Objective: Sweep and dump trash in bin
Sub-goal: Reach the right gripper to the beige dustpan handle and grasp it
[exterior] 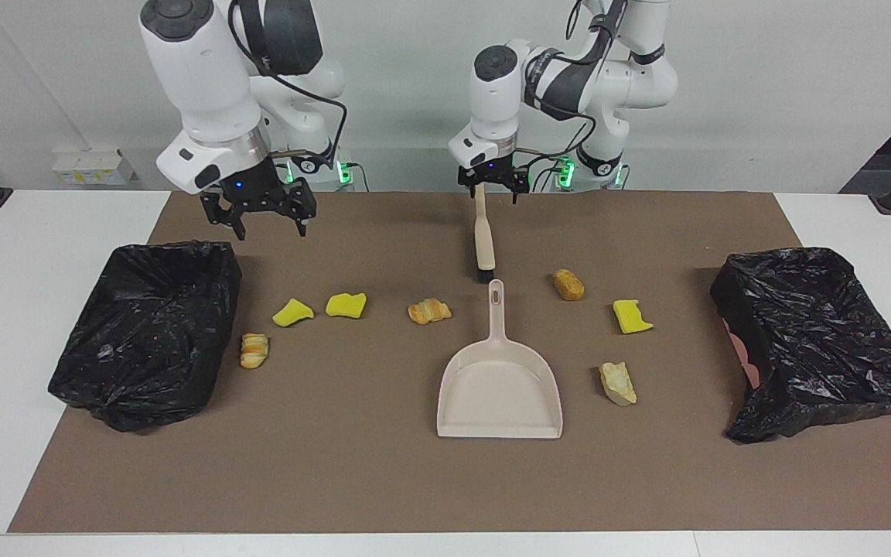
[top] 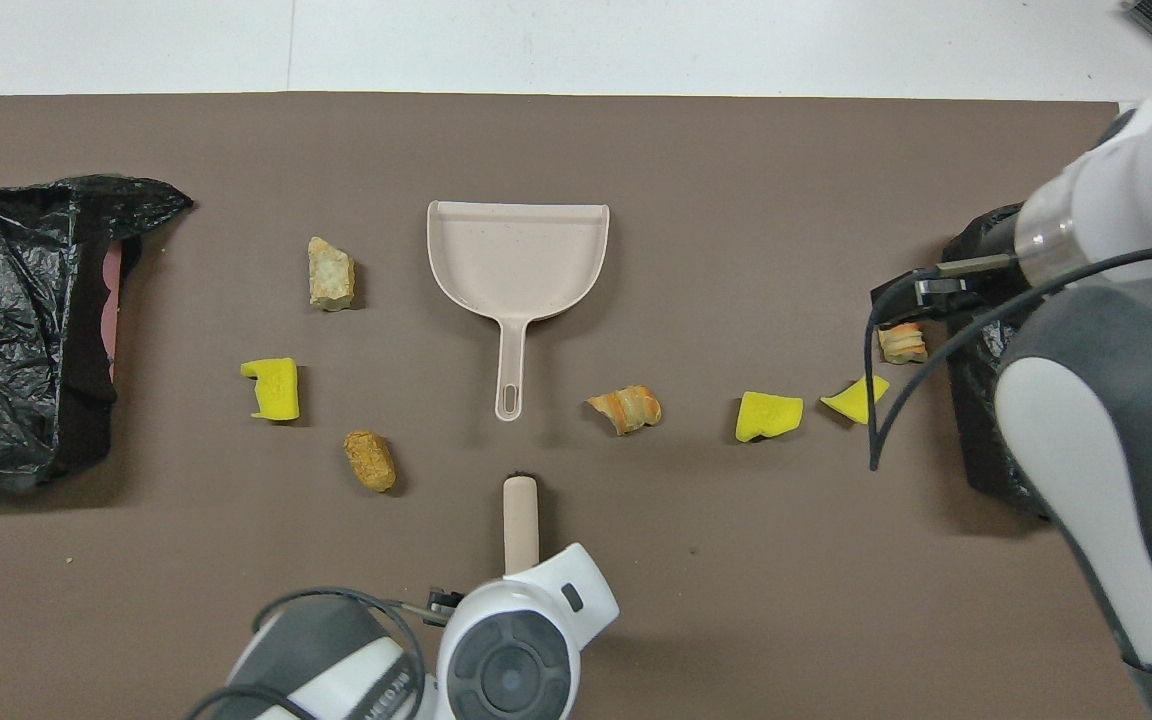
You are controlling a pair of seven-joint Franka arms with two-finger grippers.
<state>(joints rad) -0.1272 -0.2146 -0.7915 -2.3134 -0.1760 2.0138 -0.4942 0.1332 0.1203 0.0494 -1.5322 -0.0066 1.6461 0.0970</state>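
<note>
At the right arm's end of the table sits a black bin (exterior: 144, 333). Its bag is open at the top so trash can be tipped in. The right gripper (exterior: 271, 229) hangs in the air over the brown mat (exterior: 337, 480) by that bin. Its two fingers are spread apart and hold nothing. This arm is moving.

Next come four bits of trash, all lying on the mat. A striped bread bit (exterior: 254, 350) is just beside the bin. Then a yellow wedge (exterior: 291, 312), a yellow block (exterior: 346, 304) and an orange bread bit (exterior: 429, 311) make a loose row toward the middle.

The brush (exterior: 484, 244) lies in the middle with its long handle pointing at the robots, so it is easy to reach. The left gripper (exterior: 493, 195) is right over the end of that handle. Its fingers are open, one on each side. I cannot tell if they touch it. My guess is that grabbing the brush is the first job.

The dustpan (exterior: 500, 387) lies flat, farther from the robots than the brush. Its handle points at the brush and its wide mouth faces away.

Three more bits lie toward the left arm's end: a brown nugget (exterior: 568, 284), a yellow chunk (exterior: 632, 316) and a pale lump (exterior: 618, 383), which is near the dustpan.

Last is a second bin (exterior: 817, 340), also open. None of the seven bits is in the dustpan or a bin yet.
</note>
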